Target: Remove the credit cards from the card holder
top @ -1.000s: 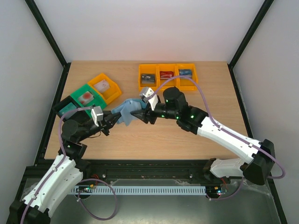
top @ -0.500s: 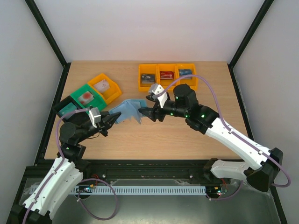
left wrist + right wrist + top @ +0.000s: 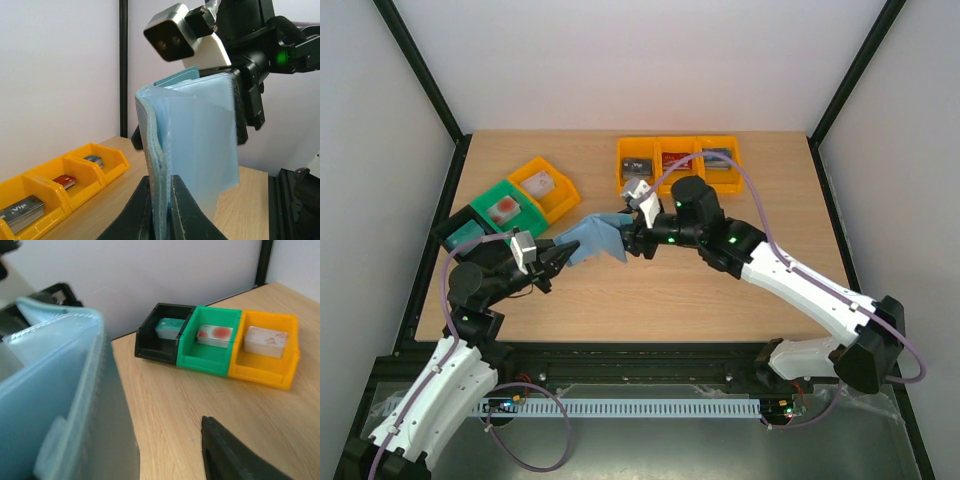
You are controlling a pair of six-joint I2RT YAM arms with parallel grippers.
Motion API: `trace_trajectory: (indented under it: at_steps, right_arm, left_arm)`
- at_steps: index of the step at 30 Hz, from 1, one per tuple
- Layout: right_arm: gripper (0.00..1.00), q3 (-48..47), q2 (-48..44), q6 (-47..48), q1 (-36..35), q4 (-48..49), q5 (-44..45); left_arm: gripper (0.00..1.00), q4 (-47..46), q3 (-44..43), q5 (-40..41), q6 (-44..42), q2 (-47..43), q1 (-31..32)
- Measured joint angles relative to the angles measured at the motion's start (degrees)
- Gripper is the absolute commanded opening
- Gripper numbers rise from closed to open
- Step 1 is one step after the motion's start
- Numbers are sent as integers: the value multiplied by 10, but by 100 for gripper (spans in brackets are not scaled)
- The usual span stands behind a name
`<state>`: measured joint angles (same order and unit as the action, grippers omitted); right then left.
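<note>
The card holder is a pale blue wallet held up above the table between the two arms. My left gripper is shut on its folded spine, and its clear blue pockets fan upward. My right gripper stands open at the holder's far edge. One of its fingers lies along a flap, and bare table shows between its jaws. The holder fills the left of the right wrist view. Credit cards lie in bins: grey, red, blue. I cannot tell whether a card sits in the pockets.
Three yellow bins stand at the back centre. A black bin, a green bin and a yellow bin form a row at the left, each with a card in it. Black frame posts run along the table's sides.
The right gripper drew back to the right with its jaws wider, then came back to the holder's far edge with them narrower. The left gripper kept its hold and stayed put.
</note>
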<state>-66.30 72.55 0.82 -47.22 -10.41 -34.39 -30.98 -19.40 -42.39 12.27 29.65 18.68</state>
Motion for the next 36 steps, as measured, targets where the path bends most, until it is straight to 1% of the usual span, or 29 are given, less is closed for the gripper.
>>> trace_trajectory:
  at_steps: [1, 2, 5, 12, 16, 17, 18, 19, 20, 21, 24, 26, 27, 36]
  right_arm:
    - [36, 0, 9, -3, -8, 5, -3]
    - [29, -1, 15, -6, -15, 9, -5]
    - [17, -2, 27, -18, -33, 19, -14]
    - [3, -9, 44, -54, -38, 42, -11]
    - [2, -12, 52, -63, -38, 45, -3]
    - [2, -12, 52, -63, -38, 45, -3]
    - [2, -13, 52, -63, -39, 44, -3]
    - [2, -14, 52, -64, -39, 45, -1]
    - [2, -15, 52, -64, -39, 45, 0]
    - [2, -16, 52, -65, -40, 45, 1]
    - [2, -23, 52, -75, -42, 44, 1]
    - [2, -33, 56, -81, -43, 43, 1]
    - [2, -40, 59, -86, -43, 43, 2]
    - [2, -54, 87, -103, -44, 37, 19]
  left_arm:
    - [2, 0, 0, 0, 0, 0, 0]
    - [2, 0, 1, 0, 1, 0, 0]
    - [2, 0, 5, 4, 3, -1, 0]
    - [2, -4, 8, 15, 12, -5, -3]
    - [3, -4, 12, 19, 17, -8, -3]
    - [11, -4, 12, 19, 17, -8, -3]
    - [25, -4, 12, 19, 16, -9, -3]
    - [42, -4, 12, 19, 16, -9, -3]
    - [53, -4, 12, 18, 14, -10, -3]
    - [61, -4, 12, 17, 13, -11, -3]
    - [79, -1, 13, 18, 11, -12, -3]
    - [96, 0, 14, 20, 11, -12, -3]
    - [99, 1, 15, 21, 12, -12, -3]
    - [99, 3, 15, 37, 6, -12, -3]
